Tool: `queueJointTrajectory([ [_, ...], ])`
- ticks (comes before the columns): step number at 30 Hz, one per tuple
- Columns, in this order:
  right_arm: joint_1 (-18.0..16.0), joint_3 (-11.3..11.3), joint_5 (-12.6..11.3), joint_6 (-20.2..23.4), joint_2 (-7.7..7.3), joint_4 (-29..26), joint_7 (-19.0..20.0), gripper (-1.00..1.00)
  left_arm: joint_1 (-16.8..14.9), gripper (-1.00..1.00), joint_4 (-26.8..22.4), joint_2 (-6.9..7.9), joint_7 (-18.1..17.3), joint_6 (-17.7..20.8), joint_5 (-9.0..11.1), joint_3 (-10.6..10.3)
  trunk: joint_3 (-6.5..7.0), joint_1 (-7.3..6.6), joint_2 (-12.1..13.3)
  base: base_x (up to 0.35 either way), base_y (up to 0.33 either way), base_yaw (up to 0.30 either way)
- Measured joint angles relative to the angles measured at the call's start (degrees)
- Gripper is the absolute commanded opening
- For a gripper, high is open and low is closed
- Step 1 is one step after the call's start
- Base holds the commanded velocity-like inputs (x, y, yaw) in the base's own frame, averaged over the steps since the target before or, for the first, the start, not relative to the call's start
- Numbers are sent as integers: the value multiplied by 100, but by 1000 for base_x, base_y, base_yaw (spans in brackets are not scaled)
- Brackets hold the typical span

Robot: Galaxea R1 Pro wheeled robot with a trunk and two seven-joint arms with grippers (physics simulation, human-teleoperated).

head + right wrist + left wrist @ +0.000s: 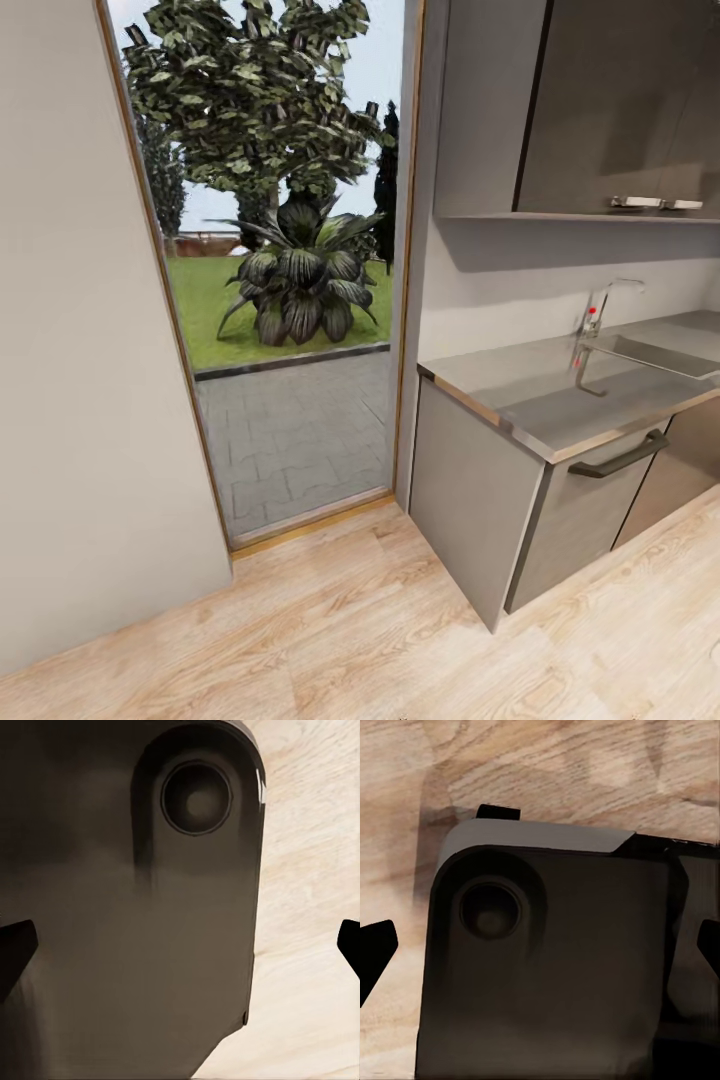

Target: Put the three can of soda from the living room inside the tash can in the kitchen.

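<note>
Robot in kitchen, worktop [560, 400] at 3 o'clock; both pincers spread, empty; progress cannot be judged.

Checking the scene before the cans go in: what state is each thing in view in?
Left gripper: open, empty.
Right gripper: open, empty.
Lower cabinet door: closed.
Upper cabinet: closed.
Tap: no water running.
Counter: bare at its near end.
</note>
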Motion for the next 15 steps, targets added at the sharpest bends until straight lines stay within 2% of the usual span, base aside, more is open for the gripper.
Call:
queueJointTrajectory([
  [6,-1,13,-1,-17,-3,1,-1,100,0,100,276,-19,-26,-65,-36,-48,0,-1,0,-12,0,0],
  [10,3,14,2,-18,-3,2,-1,100,0,100,296,-20,-40,-55,-65,-63,0,-1,0,0,0,0],
  [14,0,18,38,2,-8,-5,11,100,0,100,134,-41,-49,114,-82,-74,0,-1,0,0,0,0],
  [15,-2,16,49,31,-19,-44,22,100,-2,100,-107,-56,-2,236,-89,-81,1,-1,0,0,0,0],
])
